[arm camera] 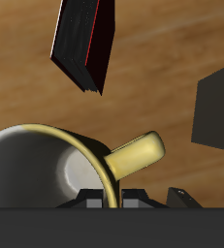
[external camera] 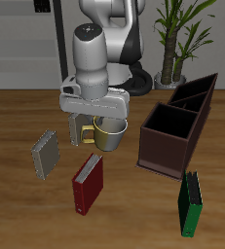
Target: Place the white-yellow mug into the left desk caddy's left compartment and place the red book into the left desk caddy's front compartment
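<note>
My gripper (external camera: pixel 96 130) is shut on the rim of the white-yellow mug (external camera: pixel 112 136), close to its yellow handle (arm camera: pixel 138 153). The mug (arm camera: pixel 46 170) hangs upright with nothing in it. The red book (external camera: pixel 87 183) stands upright on the table, nearer the front edge than the mug, and shows in the wrist view (arm camera: pixel 84 44) too. The left desk caddy (external camera: pixel 161 154) is a dark brown box beside the mug. Its big front compartment (external camera: pixel 170 124) is nearest the mug, and two narrower sections (external camera: pixel 194 94) lie farther back. Part of a grey book shows in the wrist view.
A grey book (external camera: pixel 46 153) lies on the far side of the mug from the caddy. A green book (external camera: pixel 190 204) lies near the table's front edge, below the caddy. A potted plant (external camera: pixel 172 44) stands behind the table.
</note>
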